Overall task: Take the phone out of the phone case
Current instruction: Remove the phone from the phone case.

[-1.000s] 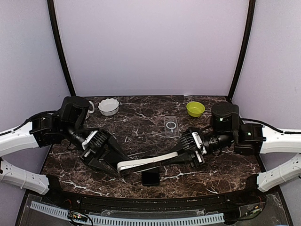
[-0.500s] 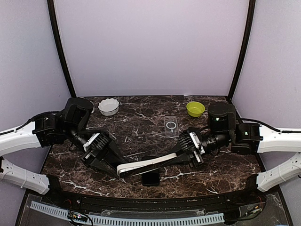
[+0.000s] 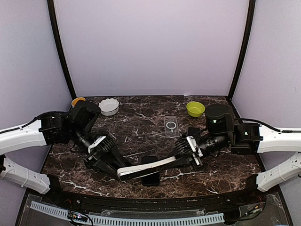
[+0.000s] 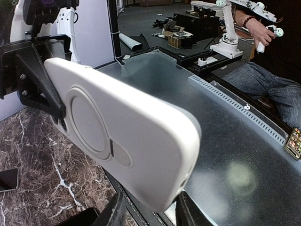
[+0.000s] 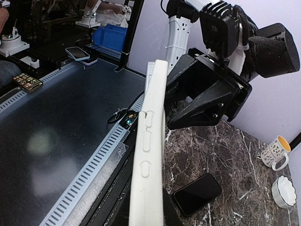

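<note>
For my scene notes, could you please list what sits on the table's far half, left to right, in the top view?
mug → white fluted bowl → clear ringed case → green bowl

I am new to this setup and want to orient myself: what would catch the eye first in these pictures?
A white rounded phone case hangs above the near edge of the dark marble table, one end clamped in the right tool, the other between the fingers of the left tool. A flat black phone lies on the marble beneath it.
</note>
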